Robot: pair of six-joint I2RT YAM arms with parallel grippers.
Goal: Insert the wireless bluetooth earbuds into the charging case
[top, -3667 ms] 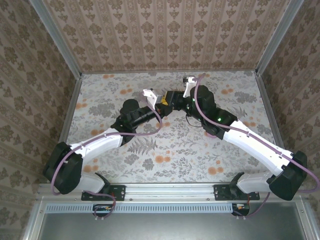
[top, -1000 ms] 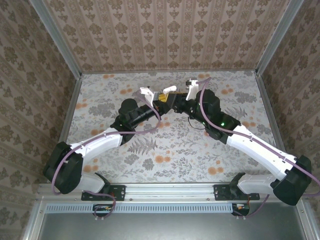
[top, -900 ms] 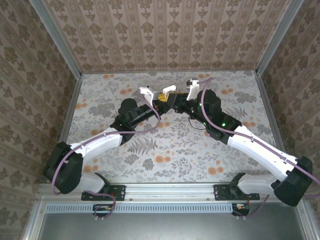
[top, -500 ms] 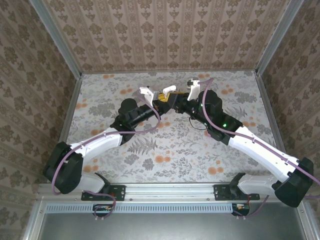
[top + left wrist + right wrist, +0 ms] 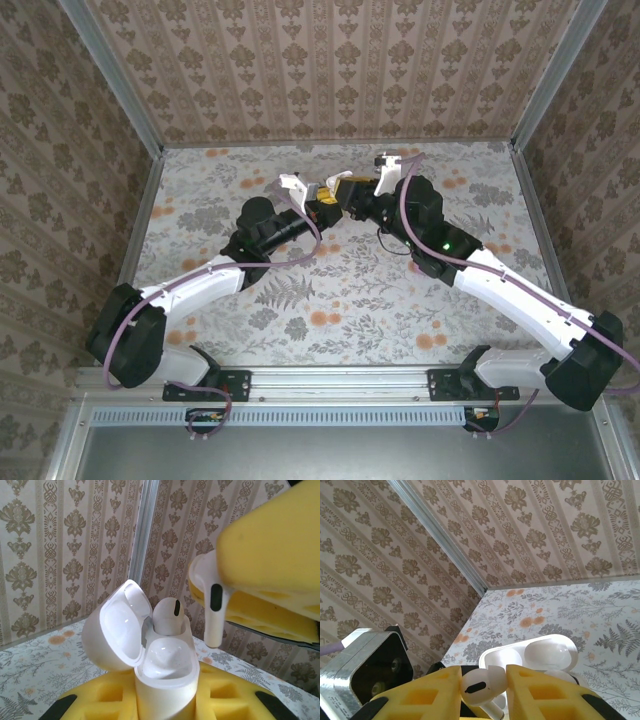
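Left wrist view: one earbud hangs beside the open case.
The left gripper (image 5: 165,702) clamps the charging case (image 5: 165,680) upright, lid (image 5: 117,630) open, seated earbud (image 5: 167,615) inside. Just right and above it, the right gripper (image 5: 482,682) pinches a white earbud (image 5: 210,605), toward the table's far middle.

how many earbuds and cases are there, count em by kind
earbuds: 2, a seated earbud in the case and a held earbud pinched in the right gripper
charging case: 1, open, gripped by the left gripper
total: 3, all white
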